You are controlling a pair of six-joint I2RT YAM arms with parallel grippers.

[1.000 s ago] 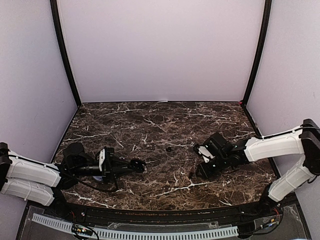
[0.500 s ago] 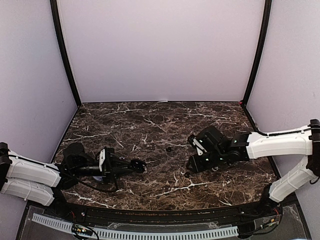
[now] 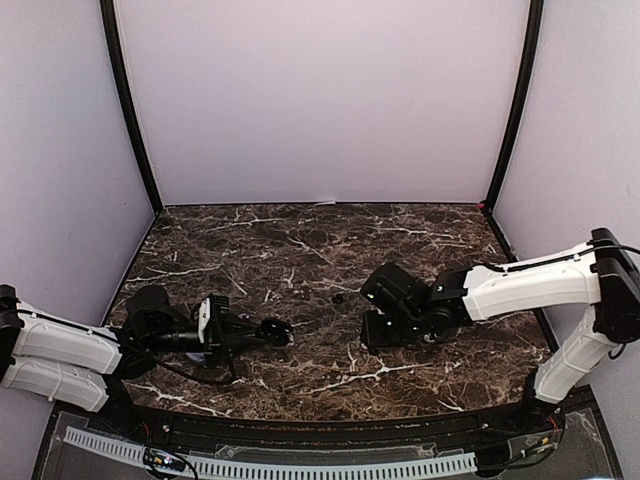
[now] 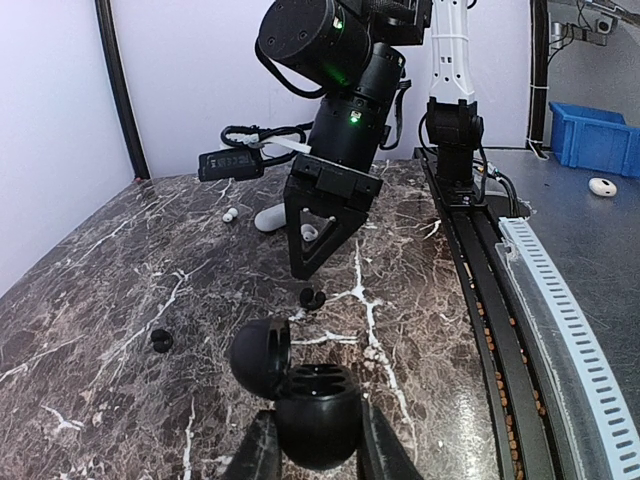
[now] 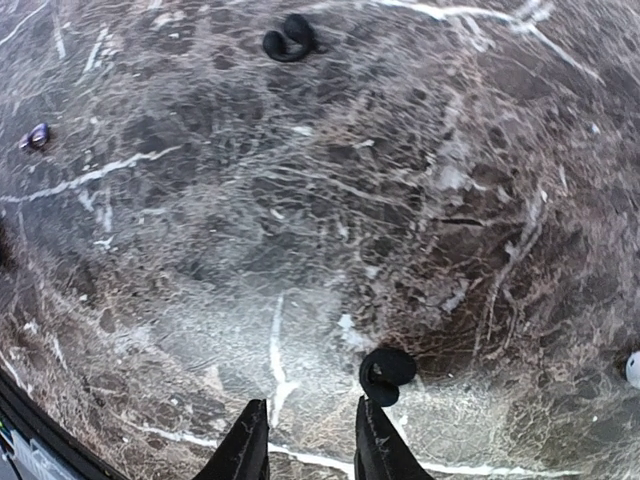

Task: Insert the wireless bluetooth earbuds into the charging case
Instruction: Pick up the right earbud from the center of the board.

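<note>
Leftward has swung the right pincer (image 5: pixel 308 450), narrowly parted and empty, one black earbud (image 5: pixel 387 372) lying just beyond its fingertip (a second black earbud (image 5: pixel 290 40) lies well ahead), while the left pincer (image 4: pixel 316 440) clamps the one open charging case (image 4: pixel 312 385).

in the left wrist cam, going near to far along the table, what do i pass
black charging case, lid open, held in the left end effector → black earbud off to the left → second black earbud → white earbud
</note>
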